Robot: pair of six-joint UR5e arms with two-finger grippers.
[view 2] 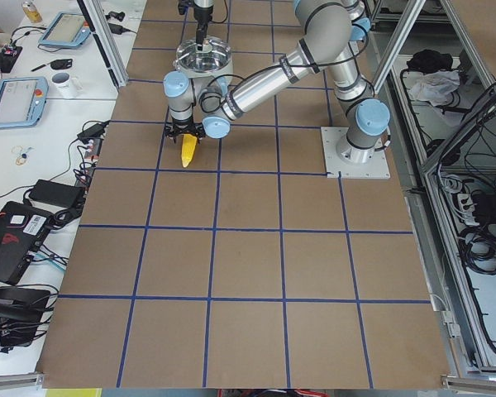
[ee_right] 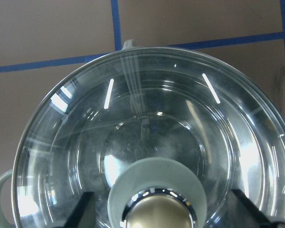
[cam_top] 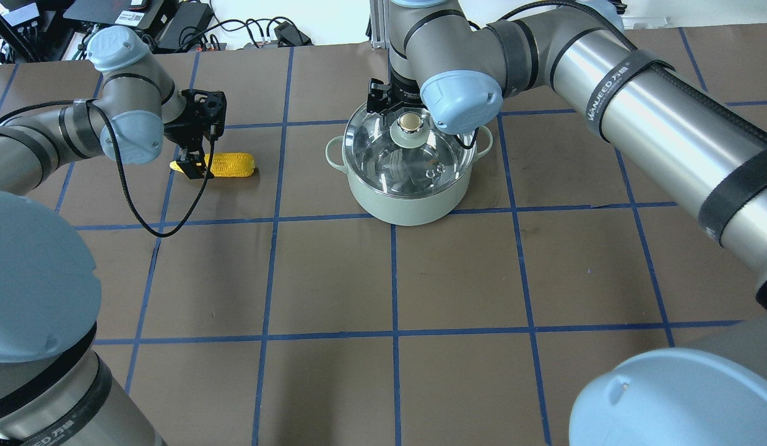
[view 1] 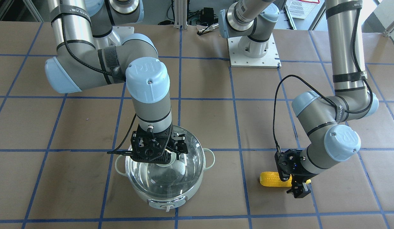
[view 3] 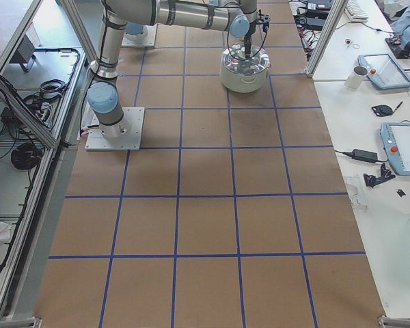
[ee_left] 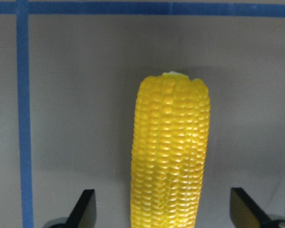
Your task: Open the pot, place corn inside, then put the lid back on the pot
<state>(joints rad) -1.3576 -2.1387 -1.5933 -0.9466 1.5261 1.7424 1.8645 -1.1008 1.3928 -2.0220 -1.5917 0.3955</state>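
Straddling the corn (cam_top: 231, 165) with left jaws spread wide, touching neither flank; flat on the desk (cam_top: 457, 272), upper left in the overhead view, long axis left-right, blunt end toward the pot (cam_top: 408, 207). Flanking the gold knob (cam_top: 410, 121) of the seated lid (cam_top: 383, 148) with right jaws spread, no contact.

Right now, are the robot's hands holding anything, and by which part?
Nothing is held. The left gripper straddles the corn, the right gripper the lid's knob; both are open, touching neither.
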